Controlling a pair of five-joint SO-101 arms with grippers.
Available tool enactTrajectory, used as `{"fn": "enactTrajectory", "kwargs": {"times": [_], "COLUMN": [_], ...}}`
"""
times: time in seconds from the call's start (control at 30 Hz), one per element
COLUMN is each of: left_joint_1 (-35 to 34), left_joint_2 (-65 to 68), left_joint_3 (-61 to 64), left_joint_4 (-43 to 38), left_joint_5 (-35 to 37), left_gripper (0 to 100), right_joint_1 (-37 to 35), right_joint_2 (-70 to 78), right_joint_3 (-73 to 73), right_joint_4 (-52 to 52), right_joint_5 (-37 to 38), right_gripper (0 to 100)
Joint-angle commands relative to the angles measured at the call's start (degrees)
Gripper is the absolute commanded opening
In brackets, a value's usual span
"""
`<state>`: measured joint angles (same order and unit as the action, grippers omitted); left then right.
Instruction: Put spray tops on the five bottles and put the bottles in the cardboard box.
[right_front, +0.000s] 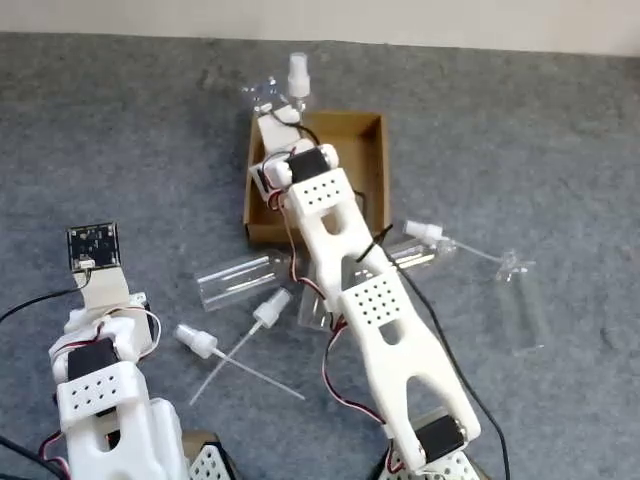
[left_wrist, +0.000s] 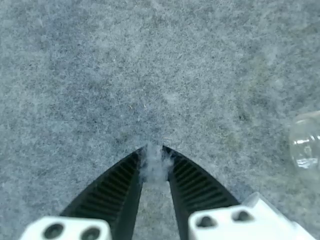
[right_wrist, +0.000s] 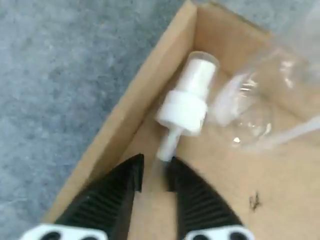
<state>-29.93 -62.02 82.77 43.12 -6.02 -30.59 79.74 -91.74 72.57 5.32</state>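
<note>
Spray top (right_wrist: 186, 104) hangs over the cardboard box (right_wrist: 129, 125) near its far corner. It is pinched by its thin dip tube in the right tool (right_wrist: 155, 167), whose jaws are pressed almost together on that tube. Long axis of the top runs straight out from the jaw tips, head pointing away.

Clear bottle (right_wrist: 250, 112) sits just beside the head, toward the box's middle. Can't tell whether it rests on the box floor, nor which way its neck faces. Judgement: the tube end has to meet that neck, so the top likely needs turning first. As far as I can see, the box holds that one bottle at most.

Out past the box's near wall, on the table (left_wrist: 150, 60):
- a lying bottle (right_front: 238, 278)
- two loose tops (right_front: 270, 305) (right_front: 197, 340)
- a third top (right_front: 425, 232) and another bottle (right_front: 520, 305), across the right arm from these

Left tool (left_wrist: 154, 150), tips closed on nothing, sits low over the table well away from the box. Right arm is the nearer.
</note>
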Motion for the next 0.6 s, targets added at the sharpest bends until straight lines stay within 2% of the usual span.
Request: {"fn": "enactTrajectory", "kwargs": {"times": [0.0, 0.3, 0.57], "left_joint_1": [-0.84, -0.84, -0.84], "left_joint_2": [-0.66, -0.66, -0.66], "left_joint_3": [-0.22, -0.22, -0.22], "left_joint_4": [-1.41, -1.41, -1.41], "left_joint_5": [-0.53, -0.53, -0.53], "left_gripper": [1, 1, 1], "right_joint_1": [1.80, 6.37, 8.75], "right_joint_2": [-1.54, -4.70, -9.10], "right_joint_3": [-1.19, -7.52, -10.15], "right_joint_4": [1.54, 15.52, 21.93], "right_joint_5": [-0.53, -0.26, 0.00], "right_gripper": [0.2, 0.4, 0.4]}}
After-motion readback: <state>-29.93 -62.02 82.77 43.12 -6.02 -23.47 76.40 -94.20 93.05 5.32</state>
